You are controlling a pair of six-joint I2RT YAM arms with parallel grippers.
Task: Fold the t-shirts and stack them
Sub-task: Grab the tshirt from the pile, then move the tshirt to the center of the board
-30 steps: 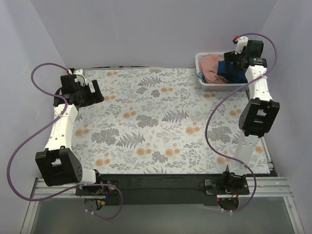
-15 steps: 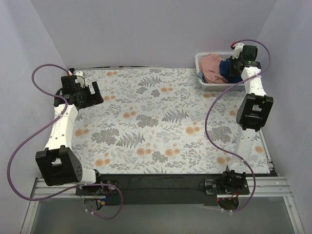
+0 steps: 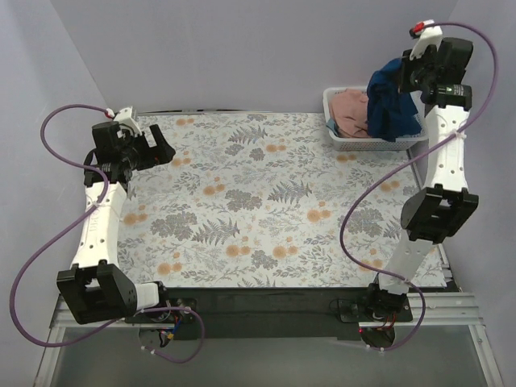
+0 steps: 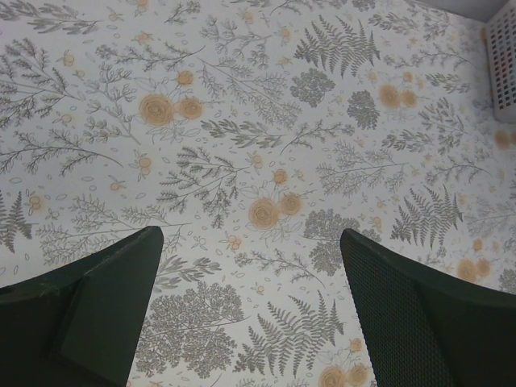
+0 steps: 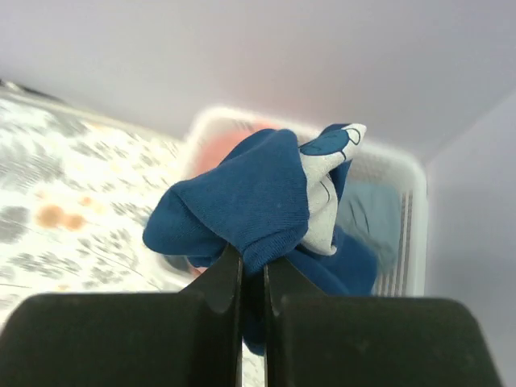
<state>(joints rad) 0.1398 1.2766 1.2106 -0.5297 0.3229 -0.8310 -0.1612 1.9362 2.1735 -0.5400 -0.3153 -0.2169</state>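
My right gripper is shut on a fold of the dark navy t-shirt, which hangs from it above the white basket at the back right. In the right wrist view the navy t-shirt is pinched between the two fingers, its pale label showing. A salmon pink t-shirt lies in the basket, and a light teal t-shirt shows behind the navy cloth. My left gripper hovers open over the left back of the table, nothing between its fingers.
The table carries a floral patterned cloth. The basket's lattice wall shows at the far right of the left wrist view. Grey walls close the back and both sides. Purple cables loop off both arms.
My right gripper has shut on the navy t-shirt in the basket and lifted it high above the rim. The left arm has shifted slightly and stays open.
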